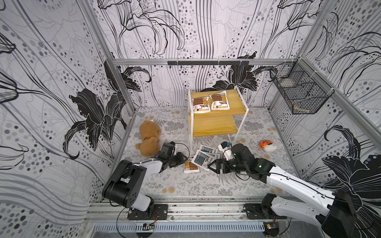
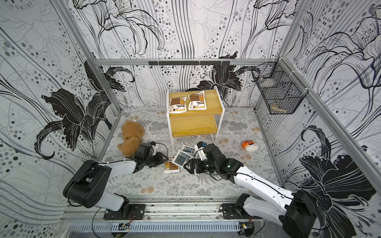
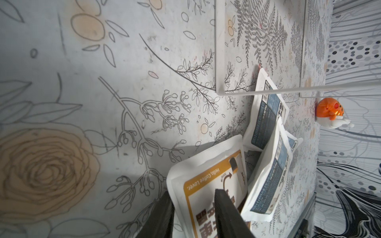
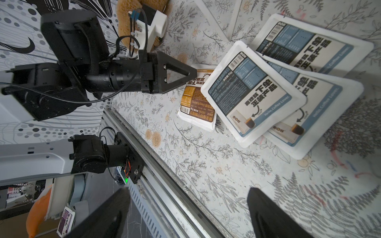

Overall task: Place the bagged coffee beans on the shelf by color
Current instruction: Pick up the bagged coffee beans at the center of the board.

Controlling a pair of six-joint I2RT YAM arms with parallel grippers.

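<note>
Brown-orange on white: that is the pouch (image 1: pixel 191 166) lying flat on the worktop (image 1: pixel 185 185) in front of the shelf (image 1: pixel 237 101), and the left gripper (image 1: pixel 184 160) is at its edge. The left arm is folded high at the elbow near its base. Its white forearm runs low over the worktop toward the middle, with the wrist roughly level. In the left wrist view one finger (image 3: pixel 158 214) stands just outside the pouch's edge and the other lies over its printed face, with a narrow gap between them; whether they pinch it I cannot tell. The right arm reaches in on a long diagonal, its wrist bent so the right gripper (image 1: pixel 211 167) points sideways toward the left one — jaws spread wide around nothing, just beside three overlapping grey-blue pouches (image 1: pixel 203 158). Two more brown-orange pouches (image 1: pixel 201 104) lie side by side on the shelf's upper board.
</note>
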